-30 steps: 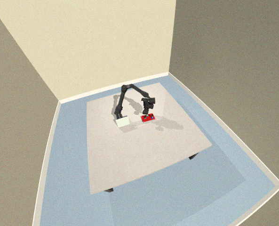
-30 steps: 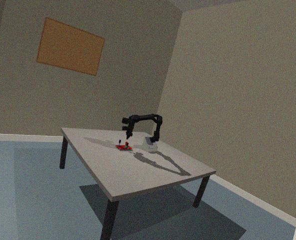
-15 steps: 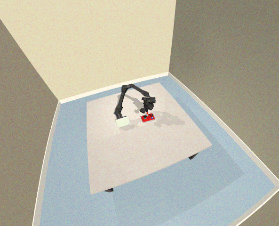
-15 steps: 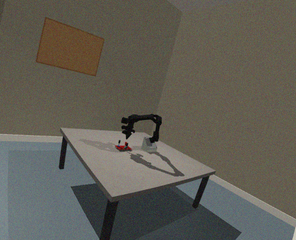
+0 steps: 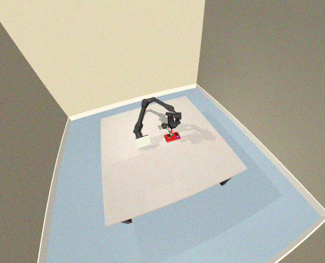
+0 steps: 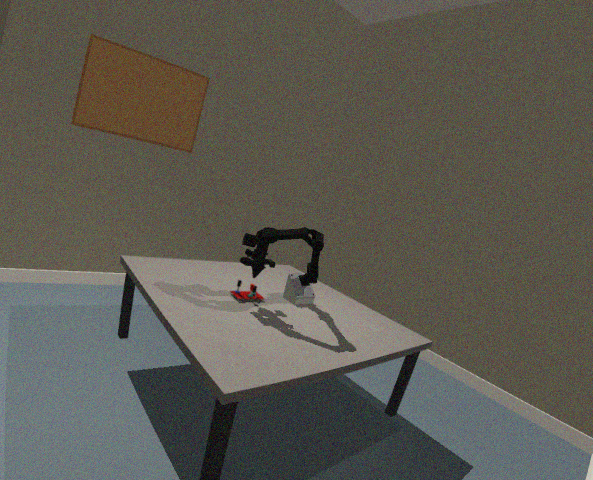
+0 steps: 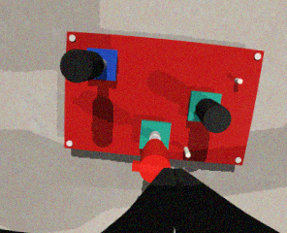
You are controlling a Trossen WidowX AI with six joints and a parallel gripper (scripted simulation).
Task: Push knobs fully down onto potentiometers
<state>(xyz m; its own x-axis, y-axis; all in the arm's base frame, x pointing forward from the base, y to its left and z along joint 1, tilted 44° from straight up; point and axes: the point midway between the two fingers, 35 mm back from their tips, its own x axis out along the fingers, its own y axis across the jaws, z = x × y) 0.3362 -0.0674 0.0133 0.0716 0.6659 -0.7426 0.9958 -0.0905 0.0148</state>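
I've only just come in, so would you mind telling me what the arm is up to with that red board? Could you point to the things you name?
The arm's closed, empty gripper (image 6: pixel 255 275) (image 7: pixel 171 178) is above the board (image 5: pixel 172 139) (image 6: pixel 245 296) (image 7: pixel 134 87), by the red knob (image 7: pixel 154 162). Two black knobs (image 7: pixel 78 65) (image 7: pixel 216 118) also stand there. The job is pushing two knobs fully down; the one on the blue potentiometer (image 7: pixel 110 63) looks raised.
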